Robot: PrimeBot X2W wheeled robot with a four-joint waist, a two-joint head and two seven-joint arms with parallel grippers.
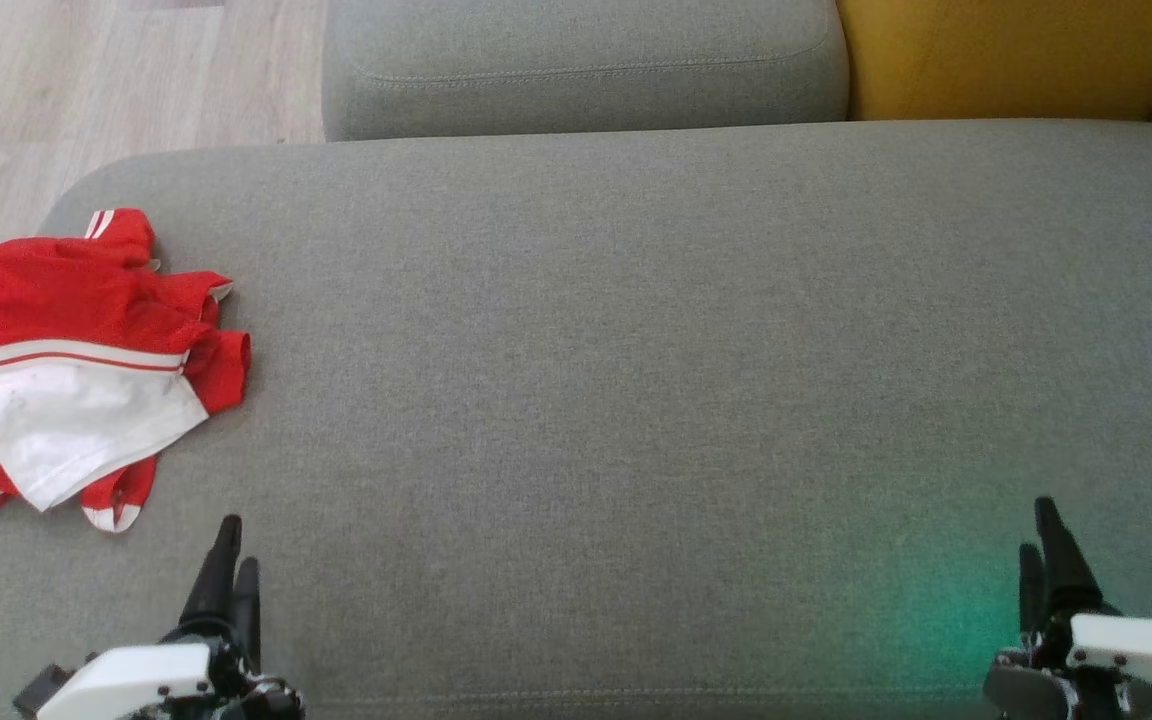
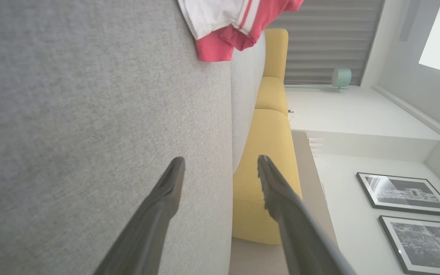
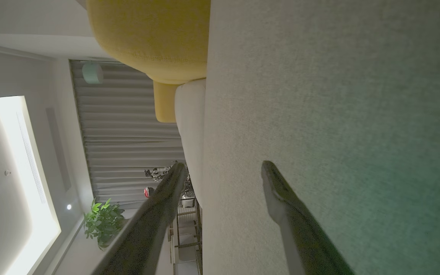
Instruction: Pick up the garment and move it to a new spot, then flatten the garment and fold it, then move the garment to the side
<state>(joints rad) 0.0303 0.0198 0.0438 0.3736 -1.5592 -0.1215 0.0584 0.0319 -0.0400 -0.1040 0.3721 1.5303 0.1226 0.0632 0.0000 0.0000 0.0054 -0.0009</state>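
Broad grey sofa seat (image 1: 636, 350); pale wood floor (image 1: 86, 80) at upper left, yellow cushion (image 1: 1016, 50) at upper right. Crumpled red-and-white garment (image 1: 76, 360) on the seat's left end. Left pincer (image 1: 238, 541) and right pincer (image 1: 1036, 524) spread, pinching nothing, at the near edge.

The head camera looks steeply down on the grey sofa seat (image 1: 636, 350), which the 2 sideways-rolled wrist cameras skim closely, all 3 sharing the yellow cushion (image 1: 1016, 50) at 1 o'clock in the head view.

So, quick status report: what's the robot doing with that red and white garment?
Left jaws, right jaws open, empty. Crumpled garment on grey seat, left end, untouched. Nothing between it and left jaws.
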